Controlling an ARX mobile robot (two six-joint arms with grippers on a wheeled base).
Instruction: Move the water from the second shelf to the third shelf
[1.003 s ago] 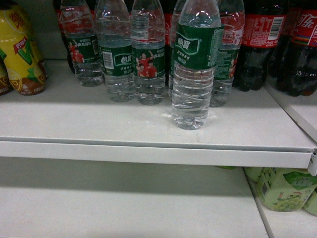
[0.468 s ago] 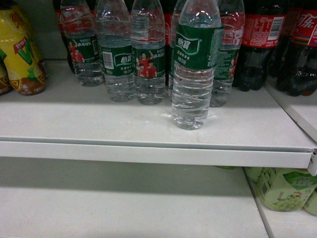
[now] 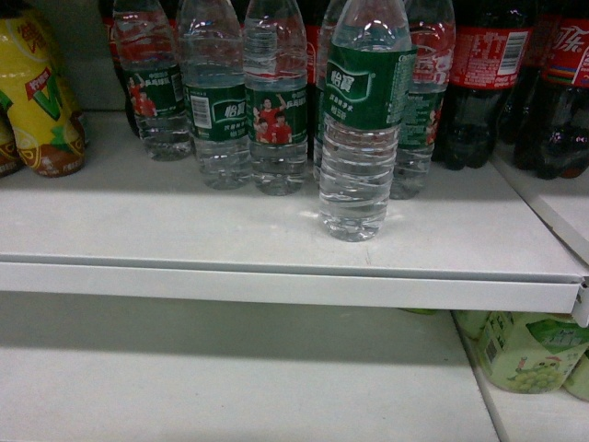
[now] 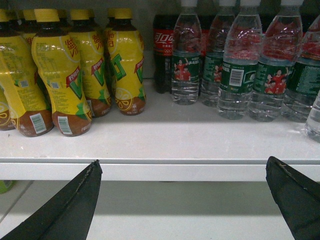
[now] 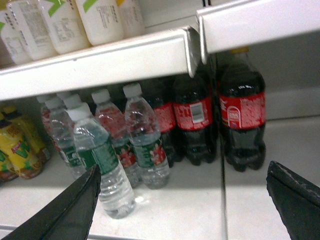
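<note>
While the head view lacks them, both wrist views show each gripper (image 4: 182, 200) (image 5: 182, 200) released.

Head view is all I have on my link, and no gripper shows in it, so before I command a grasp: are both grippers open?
Observer: Yes. The left gripper is open and empty, level with the shelf edge.
Operator: And the right one?
Observer: The right gripper is open too, facing the front water bottle, apart from it.
Operator: What's left of the water rows?
Observer: Yellow tea bottles with yellow caps, several rows deep.
Operator: Anything overhead?
Observer: A higher shelf carrying pale bottles.
</note>
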